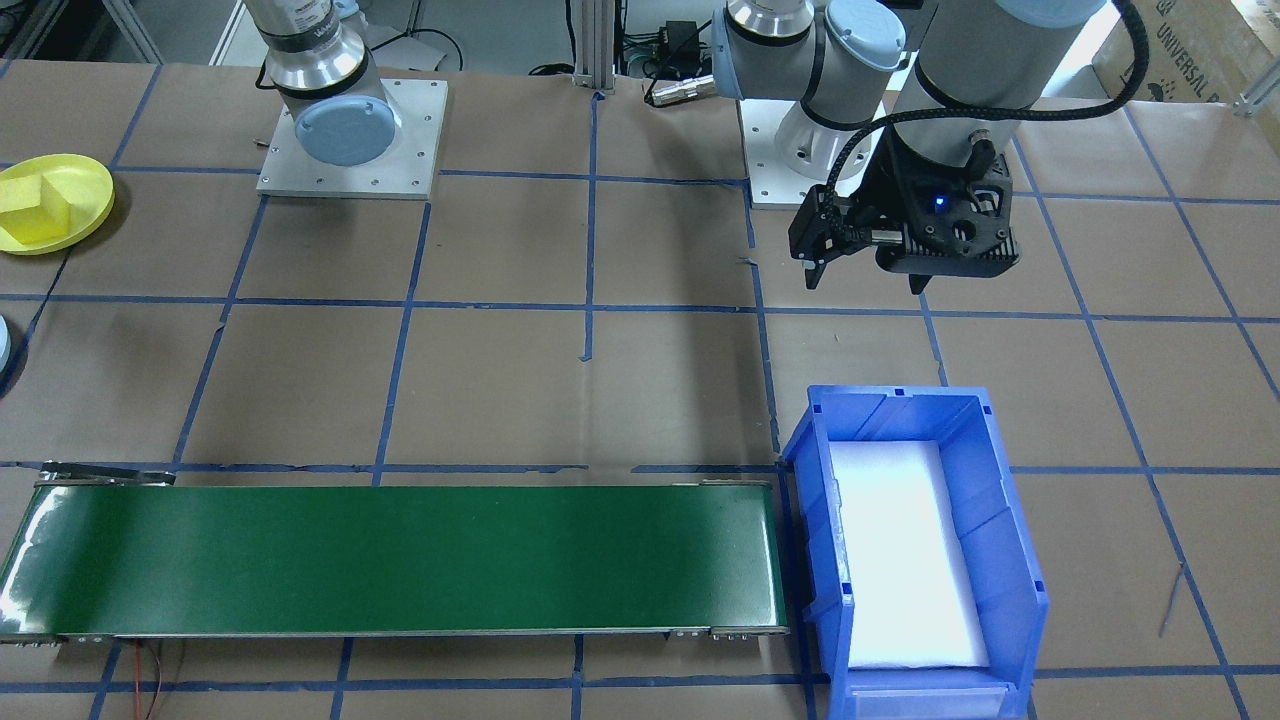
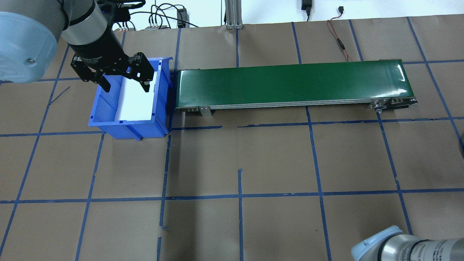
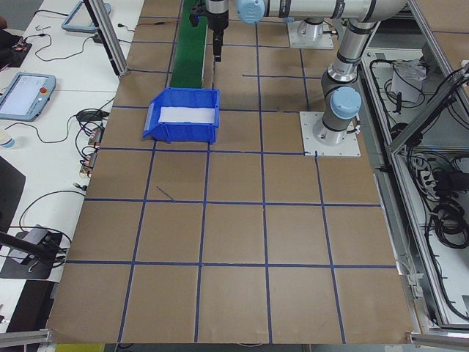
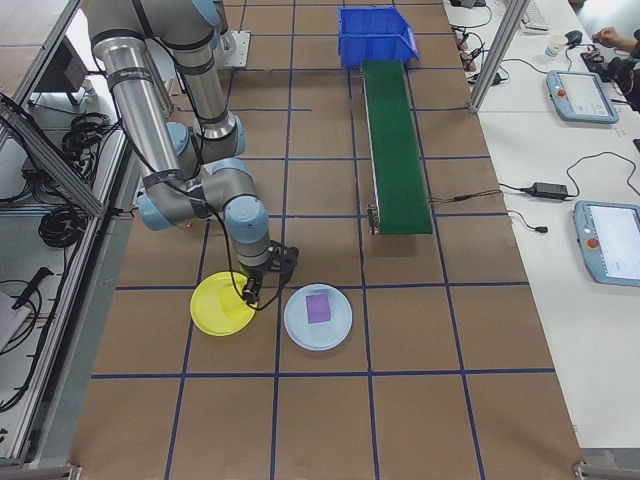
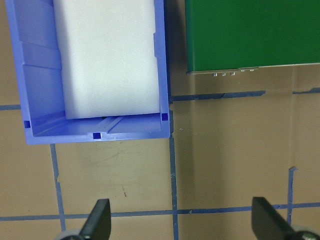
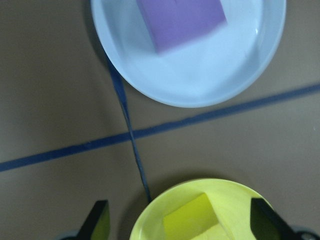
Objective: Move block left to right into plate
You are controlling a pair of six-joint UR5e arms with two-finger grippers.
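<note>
- The left gripper (image 2: 123, 78), its fingers apart and holding nothing, hangs above the table just beside the blue plastic bin (image 2: 108, 119) at the counter's (image 2: 253, 159) far left.
- The long green conveyor belt (image 2: 293, 81) runs rightward from the bin.
- The right gripper (image 4: 262, 283), fingers spread, hovers over the round yellow plate (image 6: 210, 200), where the yellow foam block (image 6: 192, 220) lies, beside a pale blue plate (image 6: 200, 85) holding a purple block (image 6: 180, 20).

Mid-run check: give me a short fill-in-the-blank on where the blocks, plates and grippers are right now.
1. The yellow block lies in the ______ plate.
2. The purple block lies in the ______ plate.
3. The green conveyor carries ______ blocks.
4. The left gripper has its fingers ______.

Missing words: yellow; pale blue; no; open
</note>
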